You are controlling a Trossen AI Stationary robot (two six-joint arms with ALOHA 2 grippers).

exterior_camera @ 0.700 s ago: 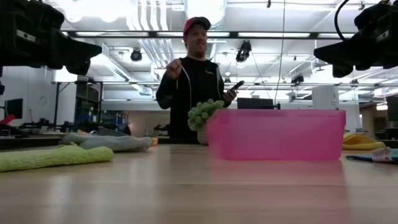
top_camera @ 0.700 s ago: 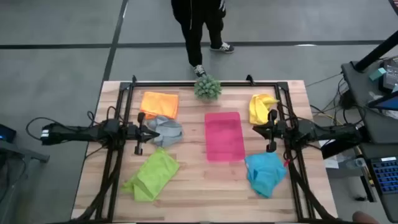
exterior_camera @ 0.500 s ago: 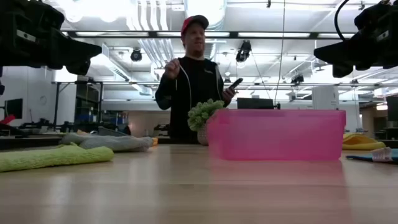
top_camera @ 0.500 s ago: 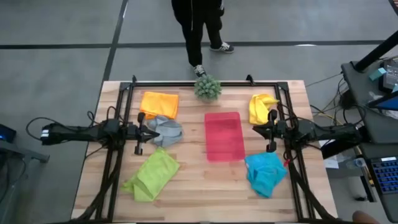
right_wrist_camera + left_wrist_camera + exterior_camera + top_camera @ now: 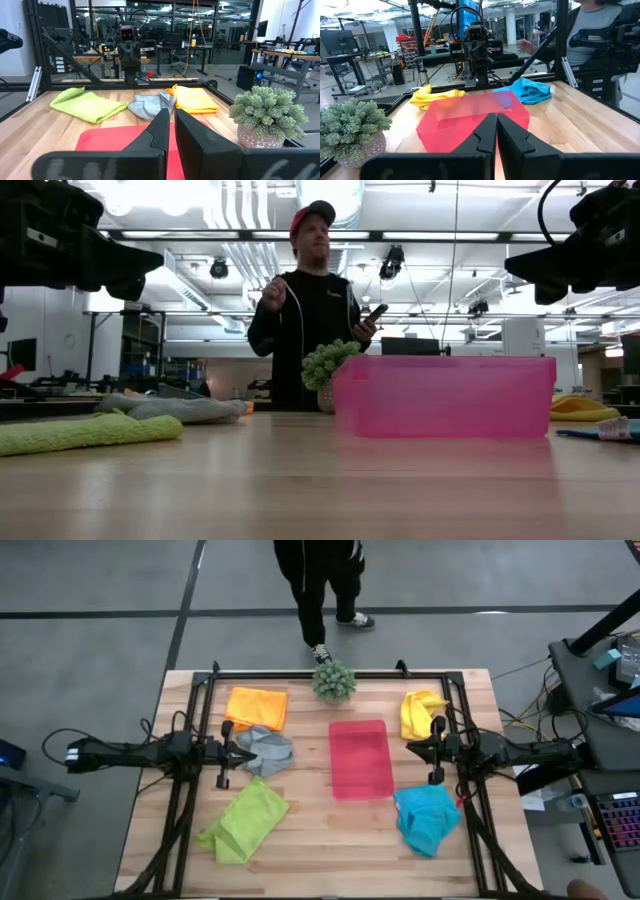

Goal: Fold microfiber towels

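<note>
Five towels lie loosely on the wooden table: orange (image 5: 256, 706) at the far left, grey (image 5: 267, 750) beside it, lime green (image 5: 246, 821) at the near left, yellow (image 5: 420, 712) at the far right, turquoise (image 5: 427, 817) at the near right. My left gripper (image 5: 240, 750) hangs shut above the table's left side, over the grey towel's edge. My right gripper (image 5: 415, 749) hangs shut above the right side. Both hold nothing; their shut fingers show in the left wrist view (image 5: 496, 131) and the right wrist view (image 5: 171, 125).
A pink tray (image 5: 360, 758) stands in the middle of the table. A small potted plant (image 5: 333, 681) stands at the far edge. A person (image 5: 312, 310) stands beyond the far edge, holding a phone. A black frame (image 5: 208, 690) runs around the work area.
</note>
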